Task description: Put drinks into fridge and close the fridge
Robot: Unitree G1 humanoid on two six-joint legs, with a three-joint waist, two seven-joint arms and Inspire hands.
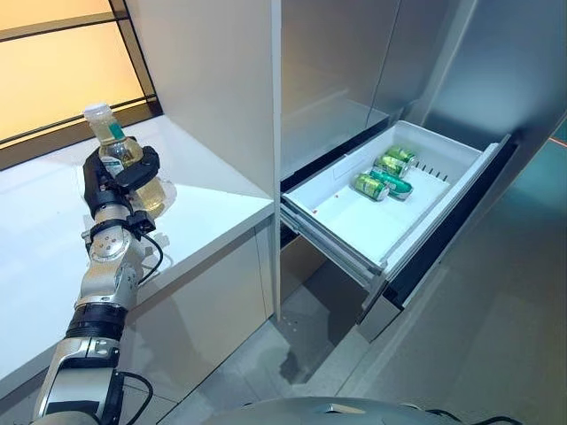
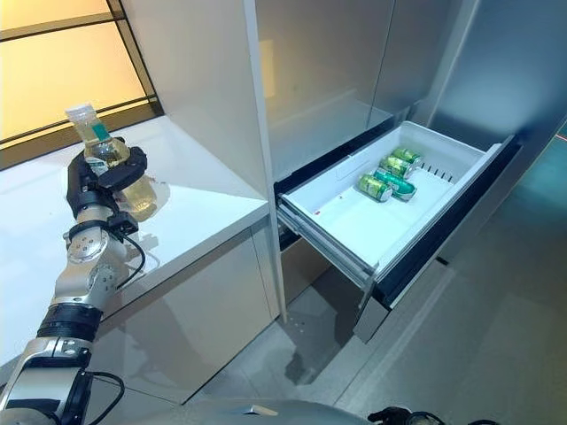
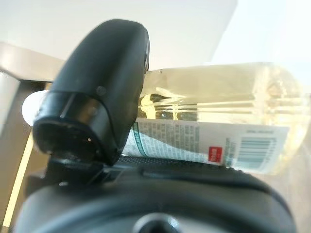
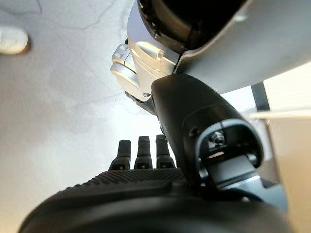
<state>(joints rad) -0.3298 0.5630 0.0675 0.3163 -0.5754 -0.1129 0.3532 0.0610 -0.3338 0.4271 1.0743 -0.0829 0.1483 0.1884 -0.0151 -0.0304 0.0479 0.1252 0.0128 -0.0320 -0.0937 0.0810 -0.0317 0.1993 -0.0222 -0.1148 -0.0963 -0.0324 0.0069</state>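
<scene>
A clear bottle (image 1: 113, 146) of pale yellow drink with a white cap and green label is upright over the white counter (image 1: 213, 208). My left hand (image 1: 111, 181) is shut round its middle. In the left wrist view my thumb (image 3: 97, 97) lies across the bottle (image 3: 218, 107). I cannot tell if its base rests on the counter. The fridge drawer (image 1: 372, 226) stands pulled open to the right, with green cans (image 1: 383, 175) lying at its far end. My right hand (image 4: 141, 194) hangs over the floor, fingers (image 4: 139, 150) straight and empty.
The tall fridge side wall (image 1: 221, 80) stands between the counter and the drawer. The drawer's dark front panel (image 1: 452, 221) juts out over the grey floor (image 1: 496, 336). A white shoe (image 4: 12, 41) shows on the floor in the right wrist view.
</scene>
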